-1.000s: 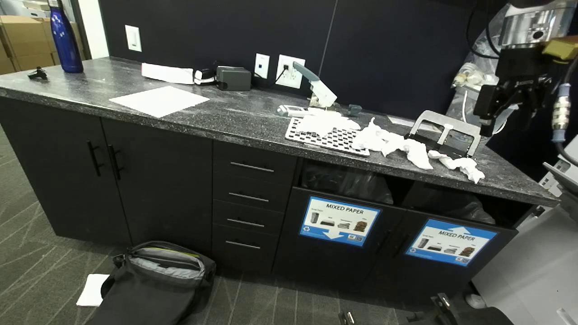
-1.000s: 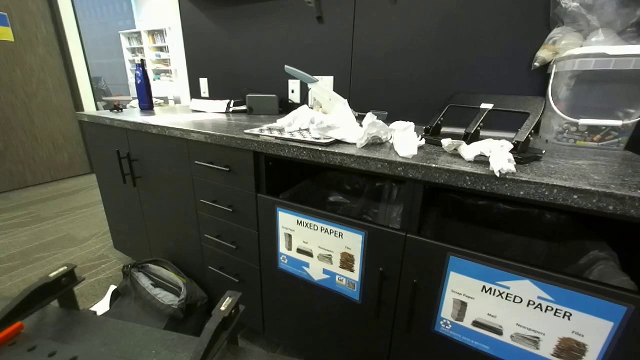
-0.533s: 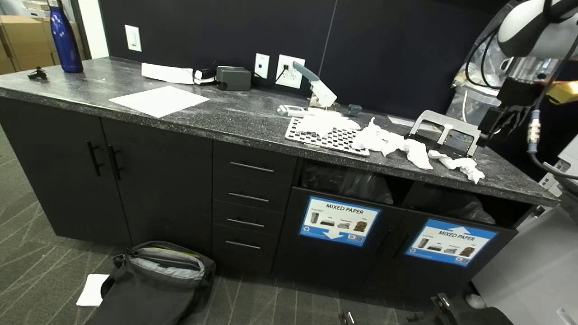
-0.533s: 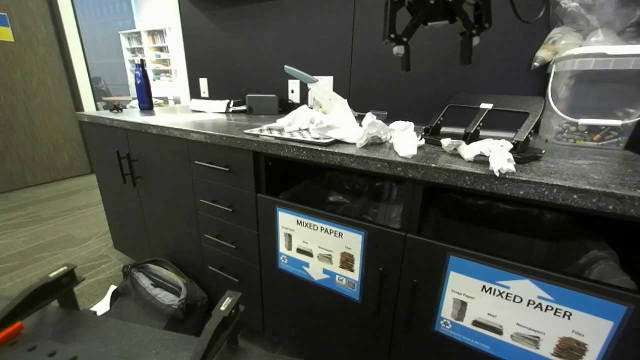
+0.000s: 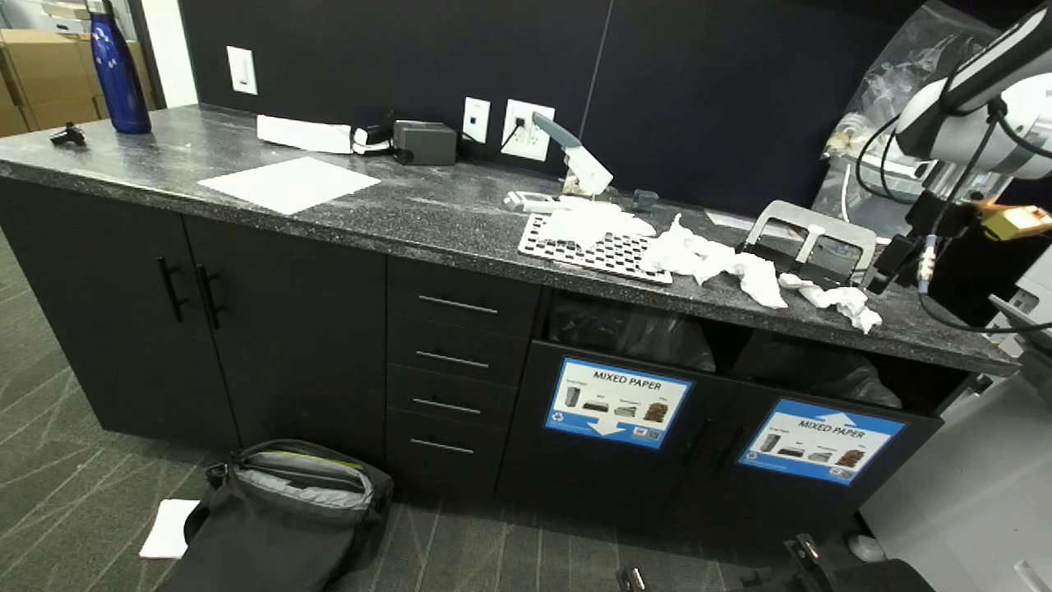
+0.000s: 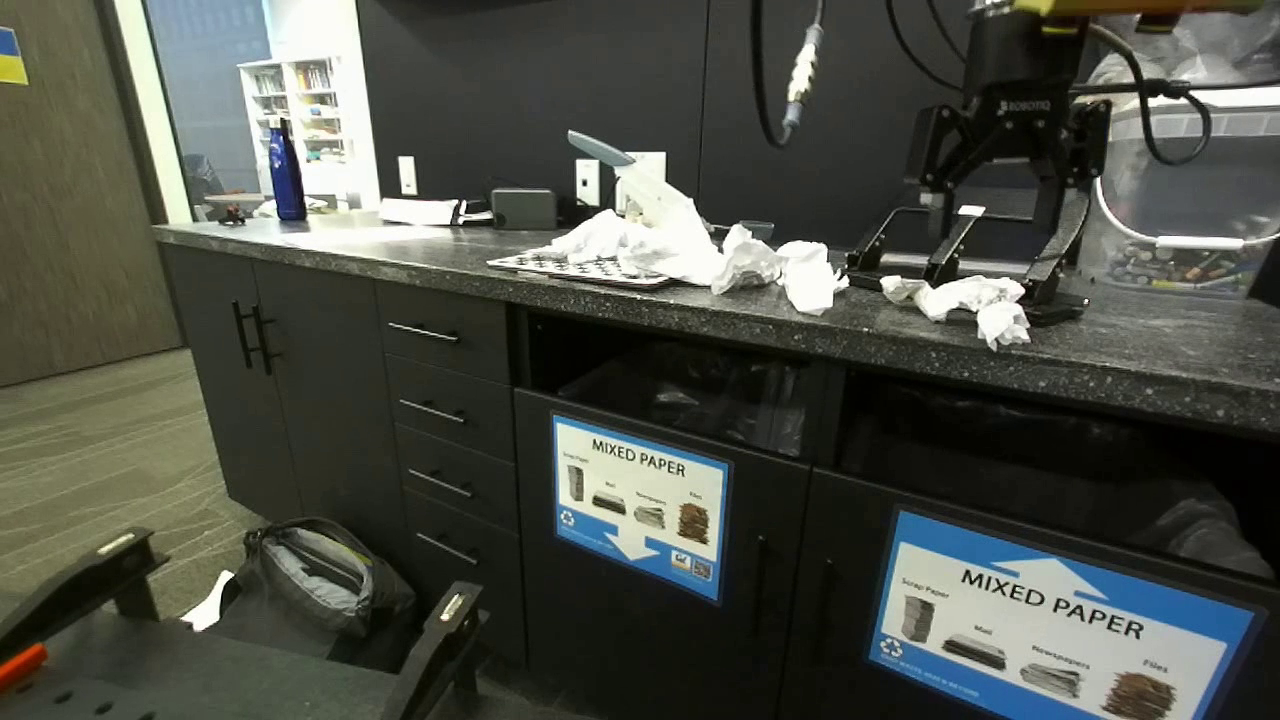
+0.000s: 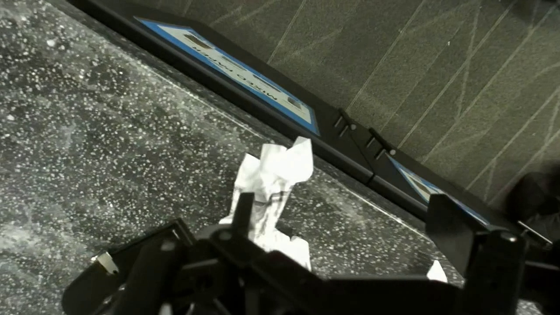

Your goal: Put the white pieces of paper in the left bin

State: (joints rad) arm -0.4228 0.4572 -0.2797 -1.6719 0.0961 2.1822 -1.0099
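Dark wall panels (image 5: pixel 394 57) rise behind a long speckled countertop (image 5: pixel 460 222); in an exterior view a blue bottle (image 5: pixel 121 82) stands at its left end, with a flat white sheet (image 5: pixel 292 182) lying to the right of it. Further along I see the white paper scraps (image 5: pixel 588 224), crumpled and torn: some heaped on a black-dotted sheet (image 5: pixel 616 263), more strung out along the front edge, the last a twisted strip (image 5: pixel 851 304) before a black-framed stand (image 5: pixel 814 218). Below sits the left bin (image 5: pixel 575 473), its blue-and-white label (image 5: pixel 618 403) reading MIXED PAPER, and just beside it the right bin (image 5: pixel 764 501), labelled much the same. An open black bag (image 5: pixel 271 526) slumps on the carpet (image 5: pixel 460 534). From the right, the robot arm (image 5: pixel 970 136) reaches in.

In an exterior view the gripper (image 6: pixel 990 235) points down over the counter, overlapping the stand, its fingers (image 6: pixel 1048 205) spread wide and holding nothing. The twisted strip lies in front of and below them. Back on the right stands a clear bucket (image 6: pixel 1190 200) with a white handle.

In the wrist view the strip lies near the counter's edge, close by one spread finger; whether they touch, I cannot tell. Near the opposite finger a white tip of paper (image 7: pixel 436 273) pokes out.
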